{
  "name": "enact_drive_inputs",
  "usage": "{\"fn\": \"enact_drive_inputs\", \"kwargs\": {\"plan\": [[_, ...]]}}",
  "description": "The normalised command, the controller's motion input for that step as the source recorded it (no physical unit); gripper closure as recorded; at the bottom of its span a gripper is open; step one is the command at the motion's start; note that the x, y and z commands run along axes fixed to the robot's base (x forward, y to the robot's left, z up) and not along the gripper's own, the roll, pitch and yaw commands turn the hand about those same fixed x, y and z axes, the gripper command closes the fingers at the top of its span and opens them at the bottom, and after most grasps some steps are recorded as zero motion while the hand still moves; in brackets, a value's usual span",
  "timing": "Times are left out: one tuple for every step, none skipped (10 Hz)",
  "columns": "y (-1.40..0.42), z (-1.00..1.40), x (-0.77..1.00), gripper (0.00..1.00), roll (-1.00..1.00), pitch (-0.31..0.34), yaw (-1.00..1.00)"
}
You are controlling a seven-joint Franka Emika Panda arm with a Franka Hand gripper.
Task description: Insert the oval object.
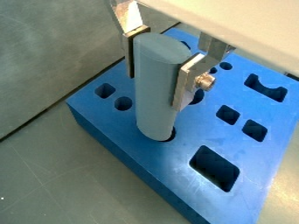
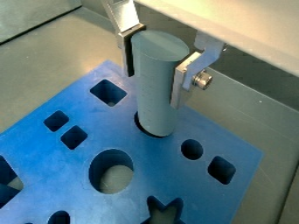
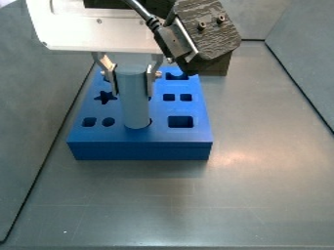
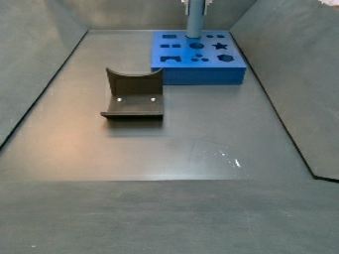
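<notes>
The oval object (image 1: 156, 92) is a tall pale grey-blue peg standing upright with its lower end in a hole of the flat blue block (image 1: 140, 166). It also shows in the wrist view (image 2: 155, 87) and in both side views (image 3: 136, 105) (image 4: 195, 18). My gripper (image 1: 160, 59) is shut on the peg near its top, one silver finger on each side, as the wrist view (image 2: 158, 59) and the side view (image 3: 136, 73) also show. The blue block (image 2: 176, 181) (image 3: 137, 148) (image 4: 205, 77) has several shaped holes.
The dark fixture (image 4: 133, 95) with a curved notch stands on the grey floor apart from the blue block; it also shows in a side view (image 3: 206, 39). Grey walls enclose the floor on the sides.
</notes>
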Motion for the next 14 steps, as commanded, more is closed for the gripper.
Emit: {"fn": "enact_drive_inputs", "kwargs": {"plan": [[0.00, -0.42, 0.00, 1.00, 0.13, -0.083, 0.00], [0.00, -0.43, 0.00, 1.00, 0.12, -0.097, 0.00], [0.00, -0.45, 0.07, 1.00, 0.05, -0.104, 0.00], [0.00, -0.46, 0.13, 1.00, 0.07, -0.074, 0.00], [0.00, -0.45, 0.12, 1.00, 0.11, -0.051, 0.00], [0.00, -0.47, 0.05, 1.00, 0.16, -0.051, 0.00], [0.00, -0.50, 0.00, 1.00, 0.16, -0.076, 0.00], [0.00, -0.52, 0.00, 1.00, 0.14, -0.106, 0.00], [0.00, -0.54, 0.00, 1.00, 0.12, -0.139, 0.00], [0.00, -0.51, -0.07, 1.00, 0.08, -0.219, -0.01], [0.00, -0.53, -0.11, 1.00, 0.04, -0.279, -0.04], [0.00, -0.53, -0.16, 1.00, 0.00, -0.339, -0.04], [0.00, -0.46, -0.19, 1.00, 0.00, -0.350, -0.01], [0.01, -0.39, -0.12, 1.00, -0.03, -0.326, 0.00]]}}
